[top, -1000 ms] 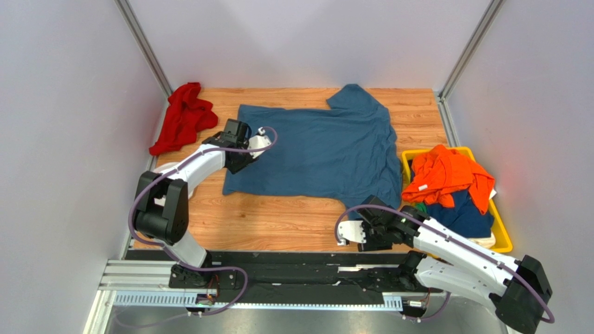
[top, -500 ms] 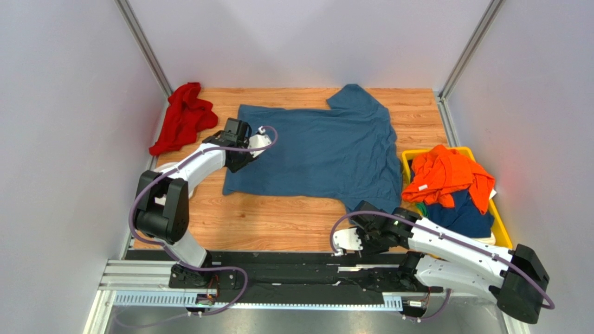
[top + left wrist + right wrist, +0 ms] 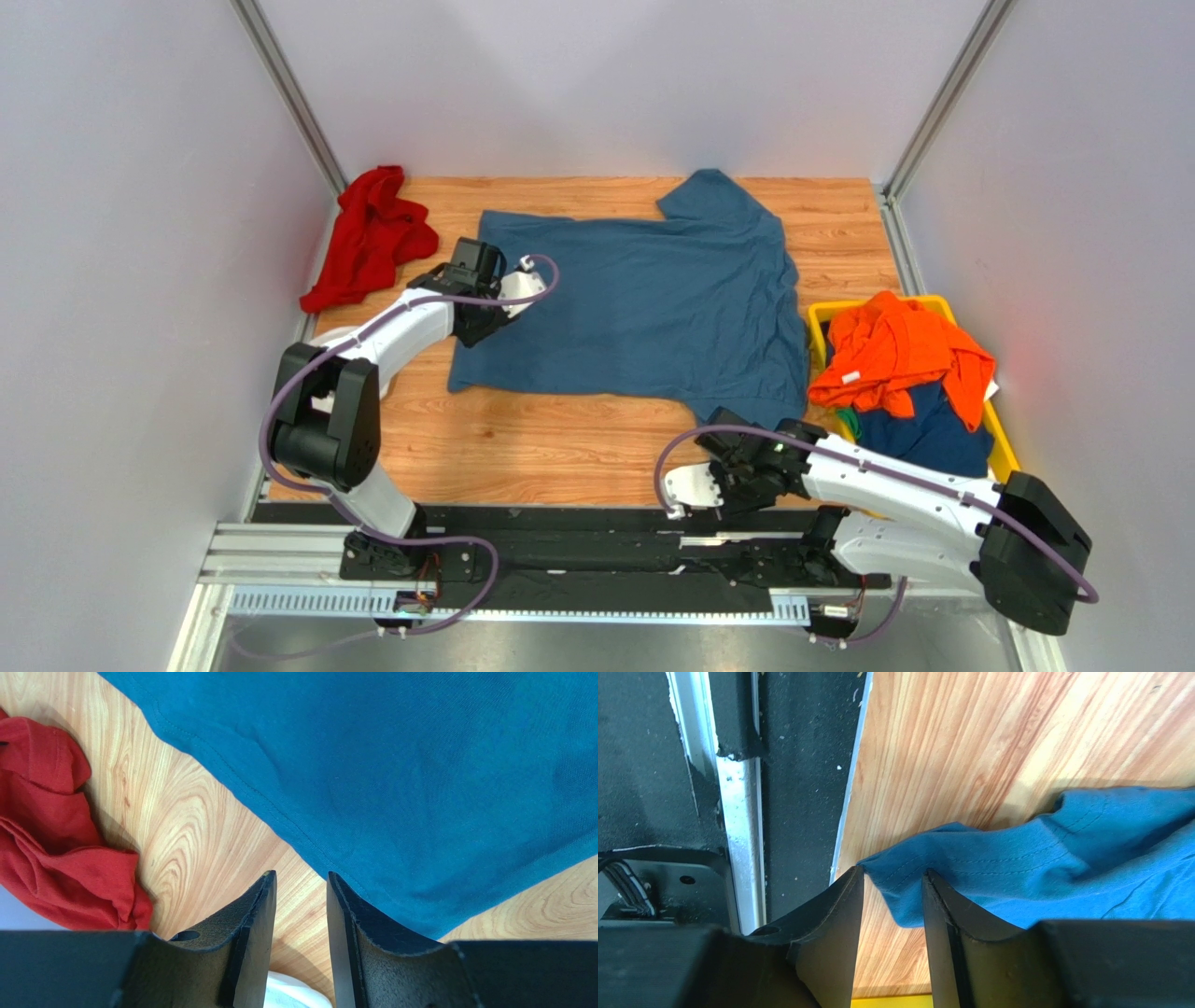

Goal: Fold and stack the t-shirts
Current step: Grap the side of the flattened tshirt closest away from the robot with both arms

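Large teal-blue cloth t-shirt [image 3: 631, 301] mid-straightening on wooden desk [image 3: 561, 448]. Closing on its corner [image 3: 899, 885] with right claw [image 3: 893, 873]; left claw [image 3: 300, 875] parted, empty, beside hem [image 3: 224, 777]. Next, likely: grip hem, pull taut.

My overhead camera looks down from behind me over the whole counter [image 3: 561, 448]; both wrist cameras sit close, each facing the same blue t-shirt [image 3: 645, 308].

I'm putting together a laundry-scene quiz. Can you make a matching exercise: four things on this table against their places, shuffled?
1. blue t-shirt
2. red cloth
3. orange t-shirt
4. yellow bin

a. crumpled in the far left corner
b. spread out mid-table
c. at the table's right edge
d. heaped on top in the bin

Pairs: 1-b; 2-a; 3-d; 4-c
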